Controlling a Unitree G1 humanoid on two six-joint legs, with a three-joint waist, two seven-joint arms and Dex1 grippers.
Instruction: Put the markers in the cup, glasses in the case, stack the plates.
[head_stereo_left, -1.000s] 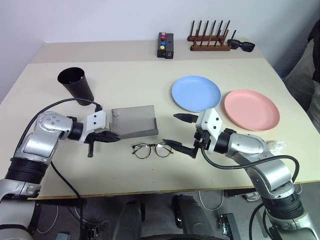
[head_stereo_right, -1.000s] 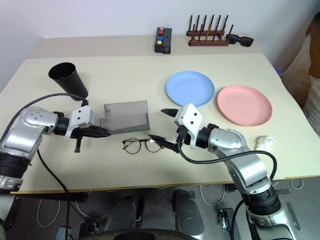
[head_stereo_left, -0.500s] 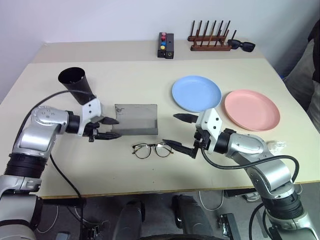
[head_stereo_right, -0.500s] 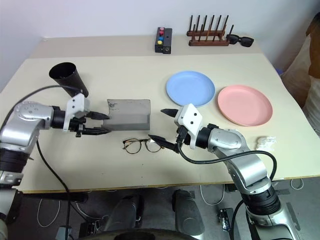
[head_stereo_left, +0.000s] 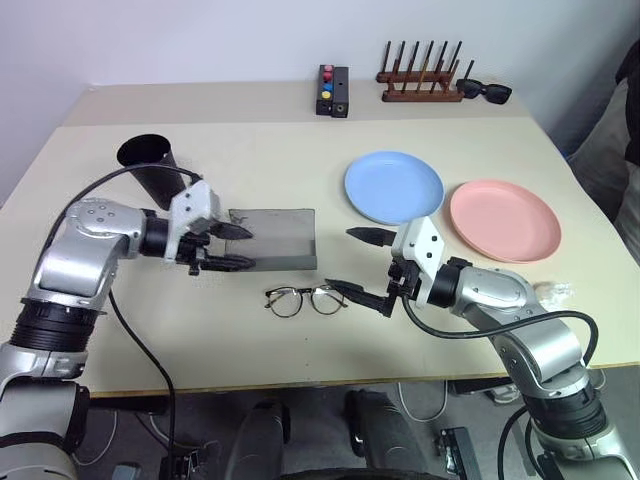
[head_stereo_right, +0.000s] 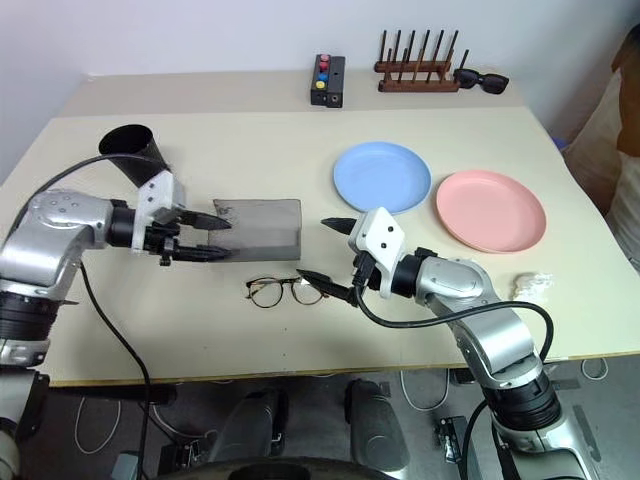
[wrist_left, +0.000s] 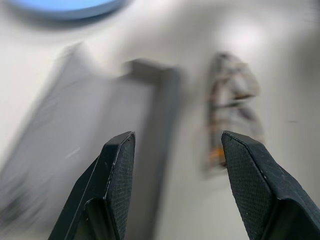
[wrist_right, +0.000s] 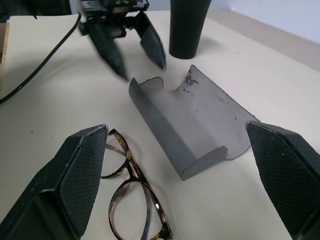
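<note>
Left hand (head_stereo_left: 232, 247) spread, empty, at the open case's (head_stereo_left: 275, 238) nine-o'clock edge. Right hand (head_stereo_left: 358, 262) gapes beside the glasses (head_stereo_left: 305, 299), at the case's six o'clock. Glasses step: next, left hand closes on them.

Beige table (head_stereo_left: 280, 340) bears case (head_stereo_left: 275, 240), glasses (head_stereo_left: 305, 299), two plates (head_stereo_left: 393, 186).

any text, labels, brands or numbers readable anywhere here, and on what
None can be read.
Cup, case, blue plate, pink plate: plain, no print seen.
Button box at the far edge: coloured buttons, any lettering too small to read.
Glasses: no marking seen on the frame.
</note>
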